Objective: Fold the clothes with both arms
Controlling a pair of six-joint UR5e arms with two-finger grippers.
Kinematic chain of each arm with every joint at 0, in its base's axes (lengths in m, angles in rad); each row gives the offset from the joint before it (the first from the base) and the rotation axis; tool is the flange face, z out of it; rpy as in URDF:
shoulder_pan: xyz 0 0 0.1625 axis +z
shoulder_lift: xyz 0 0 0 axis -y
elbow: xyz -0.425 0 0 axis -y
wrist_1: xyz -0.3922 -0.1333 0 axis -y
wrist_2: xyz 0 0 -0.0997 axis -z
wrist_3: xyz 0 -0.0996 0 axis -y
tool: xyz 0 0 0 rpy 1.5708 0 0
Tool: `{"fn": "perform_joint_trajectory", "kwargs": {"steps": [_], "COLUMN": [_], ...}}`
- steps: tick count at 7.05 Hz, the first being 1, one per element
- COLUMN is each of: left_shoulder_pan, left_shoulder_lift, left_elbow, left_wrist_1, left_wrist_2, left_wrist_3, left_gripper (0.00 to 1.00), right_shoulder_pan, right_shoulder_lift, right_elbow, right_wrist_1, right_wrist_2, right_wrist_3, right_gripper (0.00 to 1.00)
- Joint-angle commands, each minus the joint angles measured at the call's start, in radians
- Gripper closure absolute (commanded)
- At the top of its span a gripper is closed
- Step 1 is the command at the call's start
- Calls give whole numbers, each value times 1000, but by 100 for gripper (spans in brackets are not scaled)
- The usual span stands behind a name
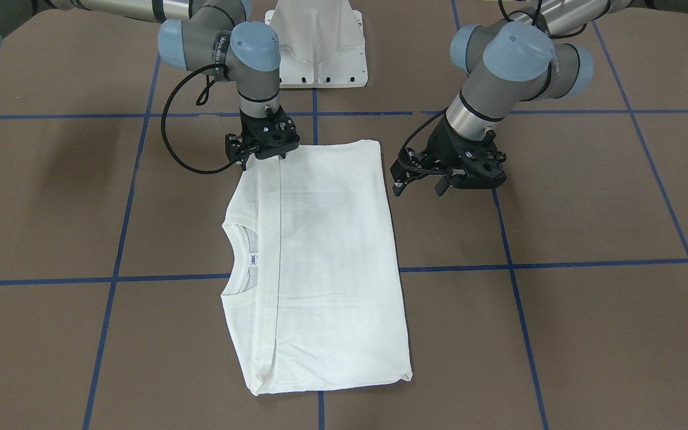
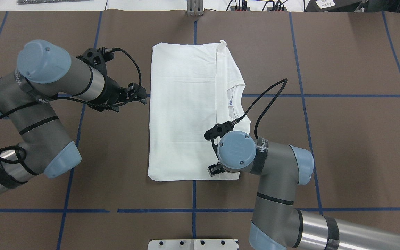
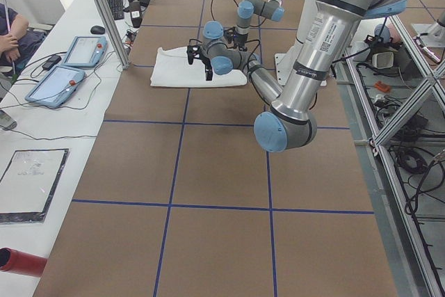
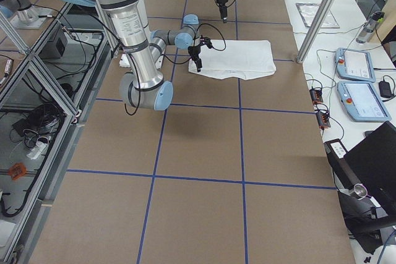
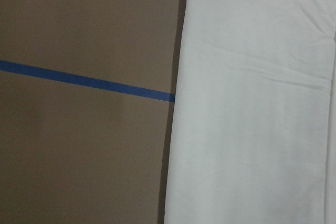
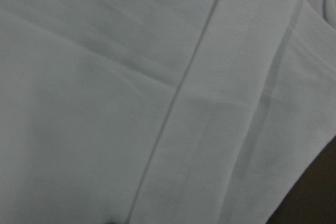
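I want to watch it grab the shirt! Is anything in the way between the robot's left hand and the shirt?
No, nothing visible is in the way. The left hand hangs open right beside the white shirt, over the brown table. Only a narrow strip of table lies between the hand and the shirt's edge.

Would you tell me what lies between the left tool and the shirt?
Only bare brown table with a blue tape line; the overhead view shows the left tool just off the shirt.
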Motion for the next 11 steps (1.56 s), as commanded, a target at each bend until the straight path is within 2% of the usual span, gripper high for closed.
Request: {"fn": "perform_joint_trajectory", "kwargs": {"steps": [1, 5, 7, 8, 9, 11], "left_shoulder_pan": [0, 0, 3, 3, 3, 3], "left_shoulder_lift": [-2, -20, -33, -34, -34, -33], "left_elbow": [2, 15, 15, 15, 15, 28], "left_wrist_1": [1, -1, 1, 1, 1, -1], "left_wrist_2": [0, 0, 2, 2, 2, 3], "left_wrist_3": [-7, -7, -7, -4, 2, 11], "left_gripper": [0, 0, 0, 0, 0, 0], "right_shoulder_pan": [18, 48, 83, 137, 145, 140], "right_shoulder_lift": [-21, -145, -265, -255, -199, -32], "right_elbow": [24, 101, 208, 229, 218, 83], "right_wrist_1": [-2, -2, -2, 1, 0, 0], "right_wrist_2": [2, 5, 23, 95, 101, 94], "right_wrist_3": [0, -2, -11, -12, -14, -9], "right_gripper": [0, 0, 0, 0, 0, 0]}}
